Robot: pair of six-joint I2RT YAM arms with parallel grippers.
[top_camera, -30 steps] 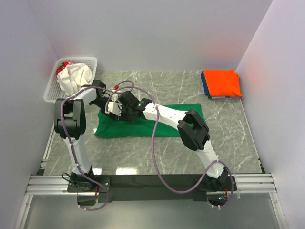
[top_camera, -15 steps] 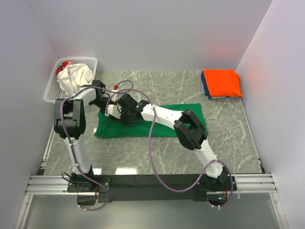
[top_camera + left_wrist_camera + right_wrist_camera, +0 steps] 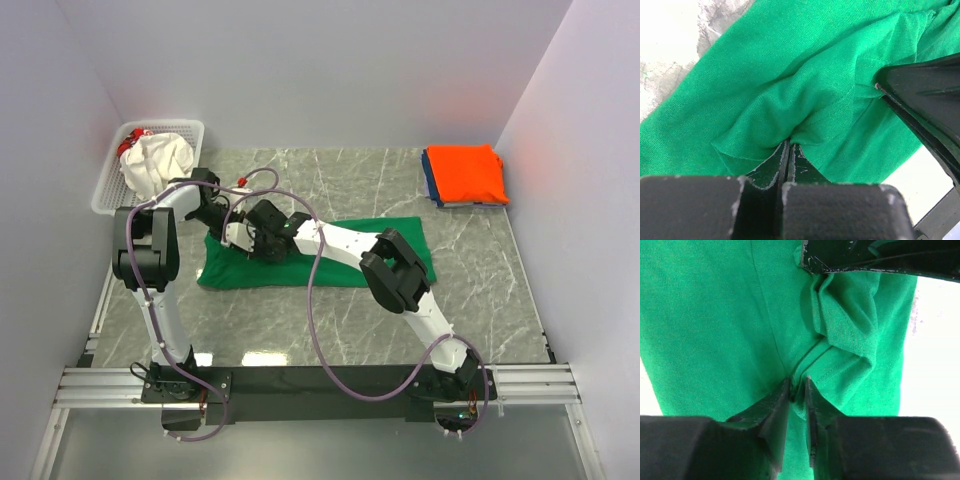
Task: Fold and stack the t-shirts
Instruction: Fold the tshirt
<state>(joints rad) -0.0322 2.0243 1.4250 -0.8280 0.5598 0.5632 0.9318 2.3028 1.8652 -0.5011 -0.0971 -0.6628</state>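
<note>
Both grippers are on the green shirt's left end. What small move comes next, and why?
Probably finish closing the right gripper, keeping both hands low. The left gripper is shut on the green t-shirt but the right gripper is still closing on a fold beside it.

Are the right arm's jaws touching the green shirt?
Touching. The right wrist view shows a fold of the green shirt between the right arm's two dark jaws, with a small gap still showing.

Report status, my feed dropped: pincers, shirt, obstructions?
Left pincer shut on green t-shirt. Right pincer closing on a fold of it, close beside the left. No obstruction seen.
</note>
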